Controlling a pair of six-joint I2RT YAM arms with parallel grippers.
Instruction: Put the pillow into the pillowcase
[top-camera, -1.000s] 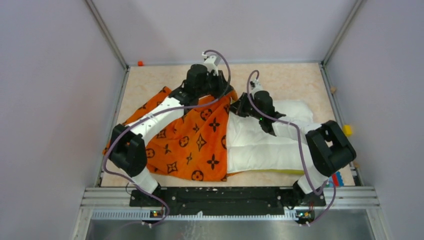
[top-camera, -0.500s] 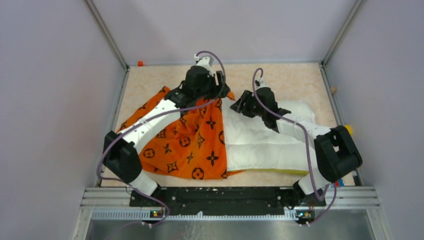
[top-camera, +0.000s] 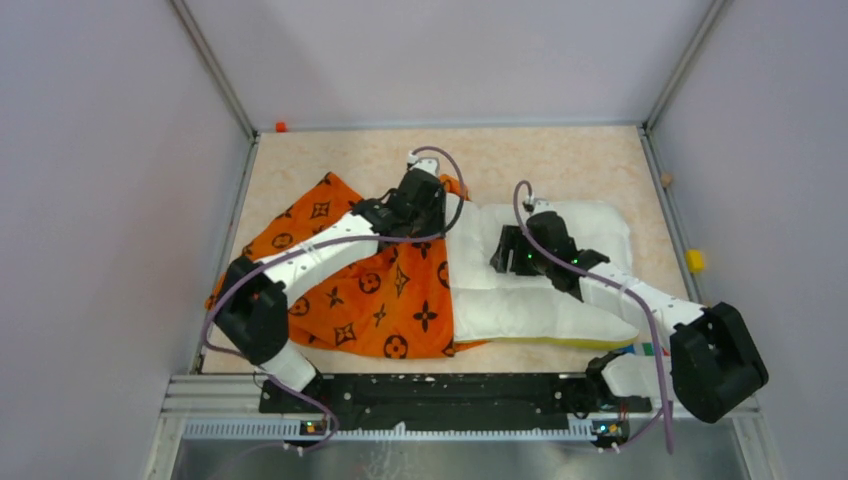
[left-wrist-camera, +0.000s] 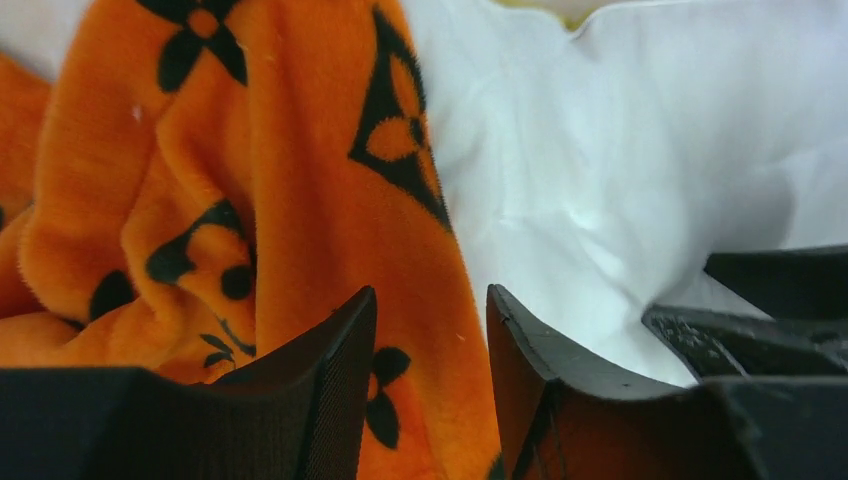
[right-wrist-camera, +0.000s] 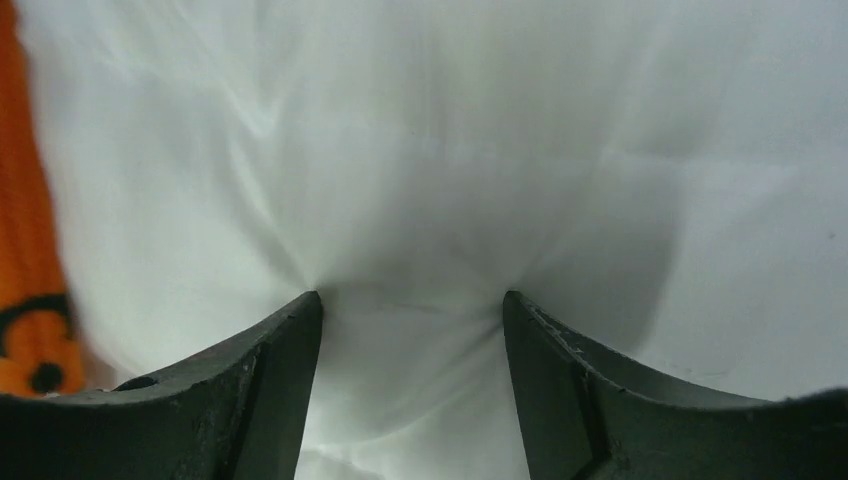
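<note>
The white quilted pillow (top-camera: 560, 300) lies across the right half of the table, its left end inside the orange monogram pillowcase (top-camera: 380, 290). A yellow trim shows along its near edge. My left gripper (top-camera: 425, 200) is low at the far corner of the case's mouth. In the left wrist view it (left-wrist-camera: 430, 295) stands open, with a ridge of pillowcase (left-wrist-camera: 280, 150) between the fingers and pillow (left-wrist-camera: 620, 150) beside it. My right gripper (top-camera: 503, 250) sits on the pillow's middle. It (right-wrist-camera: 412, 295) is open, fingertips pressed into the pillow (right-wrist-camera: 420, 150). Pillowcase (right-wrist-camera: 25, 280) shows at the left edge.
A yellow block (top-camera: 694, 261) and a small tan piece (top-camera: 666, 179) lie by the right wall, and an orange bit (top-camera: 281, 127) sits in the far left corner. Coloured blocks (top-camera: 652, 349) peek out by the right arm's base. Walls close three sides.
Both grippers have opened and let go of the pillowcase's far edge. The left one dropped low onto the case's mouth. The right one moved nearer, down onto the pillow's middle.
</note>
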